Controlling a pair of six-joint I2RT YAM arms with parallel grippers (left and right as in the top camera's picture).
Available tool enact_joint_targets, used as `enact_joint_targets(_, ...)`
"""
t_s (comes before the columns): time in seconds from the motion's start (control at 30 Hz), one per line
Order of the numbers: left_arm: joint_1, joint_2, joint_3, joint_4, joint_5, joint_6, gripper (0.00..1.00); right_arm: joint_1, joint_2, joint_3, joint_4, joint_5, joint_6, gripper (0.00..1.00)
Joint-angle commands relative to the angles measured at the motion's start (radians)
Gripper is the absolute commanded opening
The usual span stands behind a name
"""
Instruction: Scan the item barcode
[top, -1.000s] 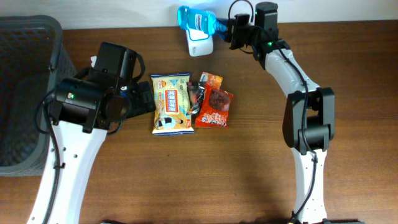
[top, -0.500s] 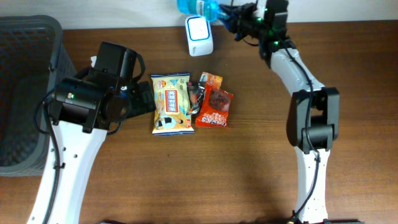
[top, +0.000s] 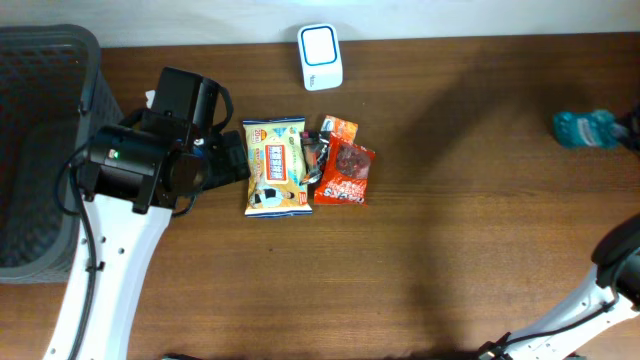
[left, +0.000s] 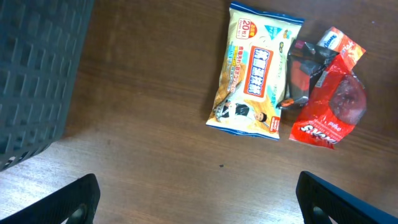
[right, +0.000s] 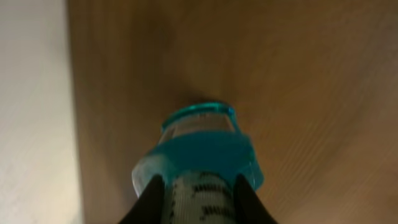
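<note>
The right hand (right: 199, 194) grips a blue bottle (right: 205, 149) from both sides, its two dark fingers (right: 154, 198) pressed against a white label with dark print that is too blurred to read. The bottle points away from the camera; its far end is a rounded teal rim above a band of bright blue. Behind it spreads the brown wood grain of the bench (right: 298, 74) – soft and out of focus – and a pale strip (right: 31, 93) runs down the left edge of the view.
</note>
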Motion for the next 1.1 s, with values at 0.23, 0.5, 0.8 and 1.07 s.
enact_joint_targets(0.23, 0.001, -0.006, 0.005, 0.002, 0.0, 0.009, 0.99, -0.124, -0.065, 0.018, -0.016, 0.463, -0.255, 0.44)
enact_joint_targets(0.5, 0.001, -0.006, 0.005, 0.002, 0.0, 0.009, 0.99, -0.123, -0.113, 0.107, -0.019, 0.335, -0.324, 0.98)
enact_joint_targets(0.8, 0.001, -0.006, 0.005, 0.002, 0.0, 0.009, 0.99, 0.184, -0.166, 0.169, -0.066, 0.159, -0.325, 0.94)
enact_joint_targets(1.07, 0.001, -0.006, 0.005, 0.002, 0.0, 0.009, 0.99, 0.627, 0.064, 0.168, 0.103, 0.036, -0.324, 0.04)
